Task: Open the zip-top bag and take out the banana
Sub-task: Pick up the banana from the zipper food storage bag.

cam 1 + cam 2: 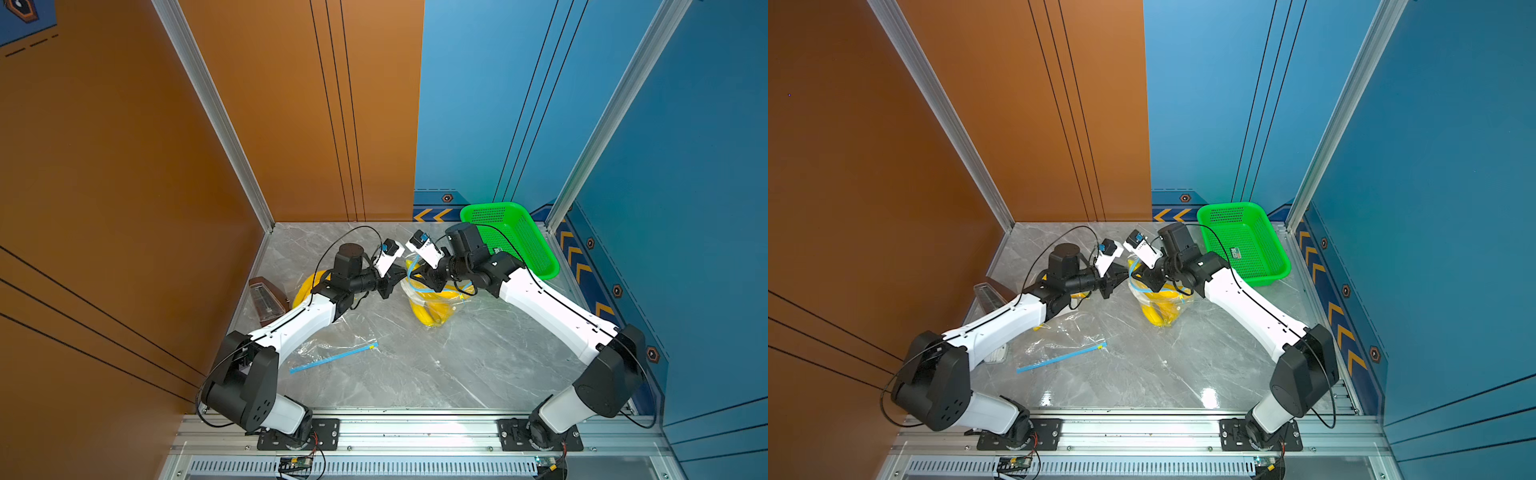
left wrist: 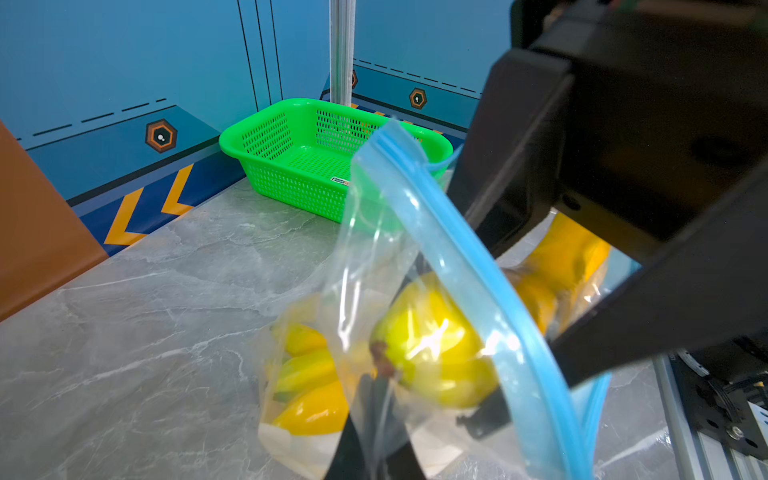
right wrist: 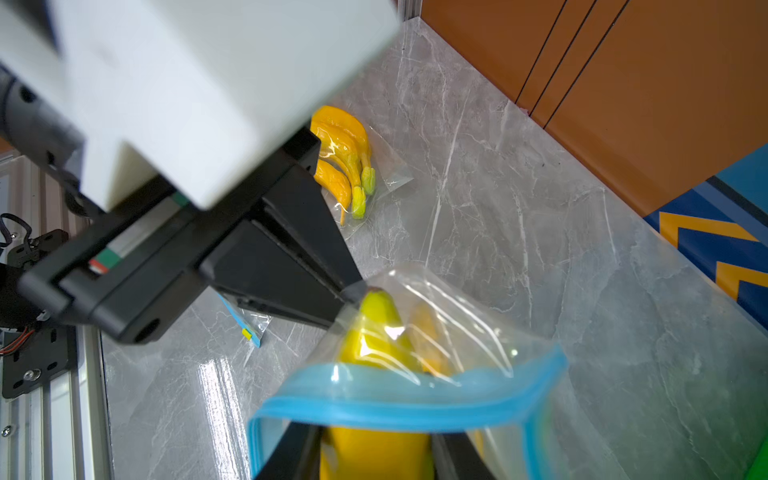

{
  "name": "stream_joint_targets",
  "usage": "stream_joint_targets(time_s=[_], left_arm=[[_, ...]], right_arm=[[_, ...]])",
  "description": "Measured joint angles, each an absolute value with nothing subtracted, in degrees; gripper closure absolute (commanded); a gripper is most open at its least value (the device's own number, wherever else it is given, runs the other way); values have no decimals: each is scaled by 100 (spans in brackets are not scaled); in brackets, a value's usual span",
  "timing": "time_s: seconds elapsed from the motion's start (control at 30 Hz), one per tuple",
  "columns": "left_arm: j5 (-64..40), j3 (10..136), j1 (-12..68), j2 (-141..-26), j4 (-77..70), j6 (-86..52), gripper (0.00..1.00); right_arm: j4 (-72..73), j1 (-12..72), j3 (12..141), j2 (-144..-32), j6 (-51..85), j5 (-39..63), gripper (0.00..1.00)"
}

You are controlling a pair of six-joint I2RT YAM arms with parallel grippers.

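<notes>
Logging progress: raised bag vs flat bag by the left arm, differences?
The raised bag holds bananas; the flat bag looks empty. The raised bag is bunched, pinched by the left claw; the flat bag lies untouched on the table. Both are clear with blue zips.

A clear zip-top bag (image 1: pixel 451 305) with a blue zip strip is seen in both top views standing crumpled near the middle of the grey marbled table (image 1: pixel 415 365). Its mouth is pulled open into a raised loop, and one wall is pinched by the left gripper (image 3: pixel 347 296). A yellow banana (image 3: pixel 376 328) with a greenish, brown-tipped end is held inside that mouth, clasped on both sides by the right gripper (image 3: pixel 374 434), and further yellow bananas (image 2: pixel 311 386) are seen lower in the bag.
</notes>
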State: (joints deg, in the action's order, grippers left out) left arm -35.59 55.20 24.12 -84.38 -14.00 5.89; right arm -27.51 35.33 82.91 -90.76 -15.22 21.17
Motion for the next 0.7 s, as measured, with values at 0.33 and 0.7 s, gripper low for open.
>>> stream_joint_targets(time_s=[0.33, 0.7], left_arm=[[-3516, 5518, 2189, -8346, -1396, 137, 96], [-3859, 5518, 2034, -8348, -1525, -311, 96]], right_arm=[[-2331, 3726, 7813, -8899, -1522, 1789, 71], [-1962, 3913, 7470, -8412, -1566, 1728, 70]])
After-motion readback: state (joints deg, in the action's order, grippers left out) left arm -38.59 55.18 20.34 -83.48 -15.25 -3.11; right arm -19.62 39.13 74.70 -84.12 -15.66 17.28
